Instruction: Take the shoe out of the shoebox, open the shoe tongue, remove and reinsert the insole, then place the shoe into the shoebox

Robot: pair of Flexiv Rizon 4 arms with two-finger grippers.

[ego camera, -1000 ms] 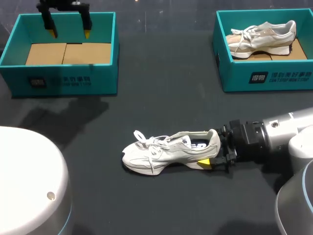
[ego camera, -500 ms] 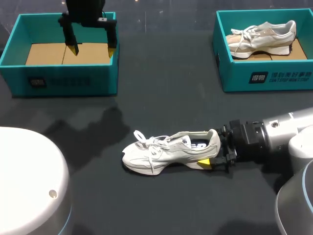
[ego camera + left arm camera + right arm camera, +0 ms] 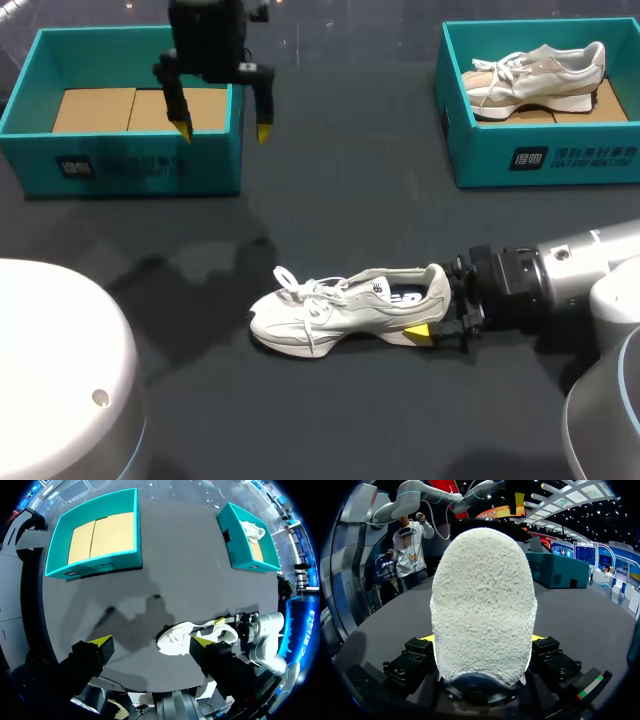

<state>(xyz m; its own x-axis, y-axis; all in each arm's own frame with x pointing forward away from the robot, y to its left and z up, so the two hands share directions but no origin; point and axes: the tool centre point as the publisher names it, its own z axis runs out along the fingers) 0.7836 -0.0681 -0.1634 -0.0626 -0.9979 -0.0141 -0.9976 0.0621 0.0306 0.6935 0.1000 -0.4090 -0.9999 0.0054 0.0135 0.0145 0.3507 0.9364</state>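
A cream sneaker (image 3: 340, 305) stands upright on the dark table, toe pointing left, laces loose. My right gripper (image 3: 440, 308) is shut on its heel, one yellow tip showing at the near side. In the right wrist view the heel (image 3: 482, 605) fills the space between the fingers of the right gripper (image 3: 482, 639). My left gripper (image 3: 222, 130) hangs open and empty above the right front corner of the empty teal shoebox (image 3: 130, 160). From the left wrist view the left gripper (image 3: 151, 642) looks down at the sneaker (image 3: 195, 635) far below.
A second teal shoebox (image 3: 540, 155) at the back right holds another cream sneaker (image 3: 535, 75). Both boxes also show in the left wrist view: the empty box (image 3: 95, 567) and the second box (image 3: 240, 555). Bare dark table lies between them.
My left gripper has travelled right and slightly forward, from over the empty box's back to its right front corner, staying open. The right arm and the sneaker have not moved.
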